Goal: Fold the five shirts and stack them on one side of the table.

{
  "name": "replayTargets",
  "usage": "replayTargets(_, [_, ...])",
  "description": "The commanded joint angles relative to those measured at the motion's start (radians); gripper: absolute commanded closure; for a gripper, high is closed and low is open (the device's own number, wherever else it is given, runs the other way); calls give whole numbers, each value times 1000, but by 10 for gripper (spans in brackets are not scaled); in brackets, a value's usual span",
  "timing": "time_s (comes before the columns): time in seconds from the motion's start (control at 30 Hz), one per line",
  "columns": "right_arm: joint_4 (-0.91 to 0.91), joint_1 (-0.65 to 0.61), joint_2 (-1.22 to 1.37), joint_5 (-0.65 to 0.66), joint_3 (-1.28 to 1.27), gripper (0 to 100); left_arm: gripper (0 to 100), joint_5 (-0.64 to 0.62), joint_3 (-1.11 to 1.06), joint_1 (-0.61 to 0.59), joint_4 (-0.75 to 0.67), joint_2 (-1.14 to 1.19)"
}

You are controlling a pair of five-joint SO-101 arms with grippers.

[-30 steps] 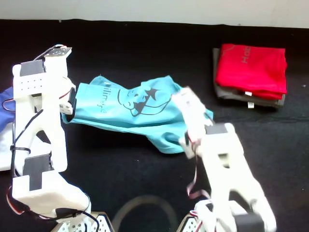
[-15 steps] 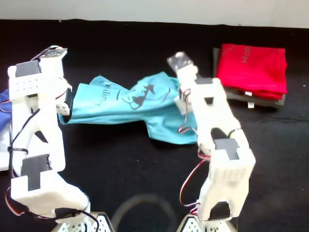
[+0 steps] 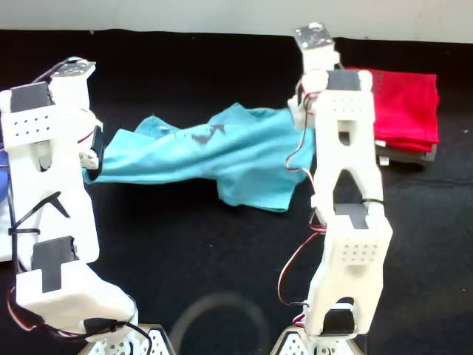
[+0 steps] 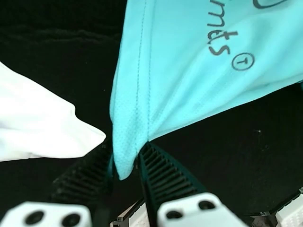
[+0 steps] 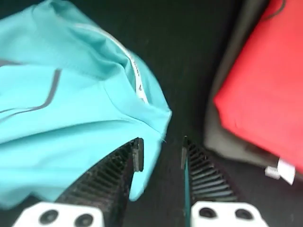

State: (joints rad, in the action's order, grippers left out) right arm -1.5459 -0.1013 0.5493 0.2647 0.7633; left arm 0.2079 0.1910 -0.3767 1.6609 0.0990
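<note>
A turquoise shirt (image 3: 214, 148) with a dark print lies stretched across the middle of the black table (image 3: 185, 244). My left gripper (image 3: 96, 157) holds its left corner; in the left wrist view the gripper (image 4: 125, 165) is shut on a fold of the turquoise shirt (image 4: 189, 71). My right gripper (image 3: 299, 118) is at the shirt's far right end. In the right wrist view the gripper (image 5: 160, 151) stands open, with the turquoise shirt's hem (image 5: 151, 118) lying against one finger (image 5: 135, 156). A folded red shirt (image 3: 403, 103) rests on a folded grey shirt (image 3: 399, 153) at the back right.
A white shirt (image 4: 38, 127) lies at the table's left edge by the left arm, with a bit of blue cloth (image 3: 4, 159) behind it. The red shirt (image 5: 265, 99) and the grey shirt (image 5: 225, 137) sit close beside the right gripper.
The right arm has swung from the table's front to the back, beside the red stack. The shirt's right end went back only a little.
</note>
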Motion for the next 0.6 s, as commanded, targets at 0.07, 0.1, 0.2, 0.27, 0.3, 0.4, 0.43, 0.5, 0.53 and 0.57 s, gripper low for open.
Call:
replayTargets(0.07, [-220, -82, -8, -9, 120, 858, 991, -8, -10, -7, -48, -47])
replayTargets(0.1, [-220, -96, -12, -8, 105, 858, 991, -8, -19, -7, -55, -47])
replayTargets(0.2, [-220, -157, -45, 58, 18, 858, 991, -8, -42, -7, -72, -47])
replayTargets(0.27, [-220, -217, -105, 98, -108, 858, 991, -8, -53, -7, -81, -47])
replayTargets(0.3, [-220, -245, -140, 124, -185, 858, 991, -8, -59, -7, -86, -47])
replayTargets(0.4, [-205, -305, -222, 212, -433, 858, 991, -8, -67, -7, -87, -47])
replayTargets(0.43, [-186, -312, -232, 215, -503, 858, 990, -8, -68, -7, -89, -47])
replayTargets(0.5, [-125, -311, -234, 213, -613, 858, 990, -8, -68, -7, -89, -47])
replayTargets(0.53, [-87, -306, -234, 213, -654, 858, 990, -8, -68, -7, -89, -47])
replayTargets(0.57, [-45, -302, -234, 213, -690, 857, 990, -8, -68, -7, -89, -47])
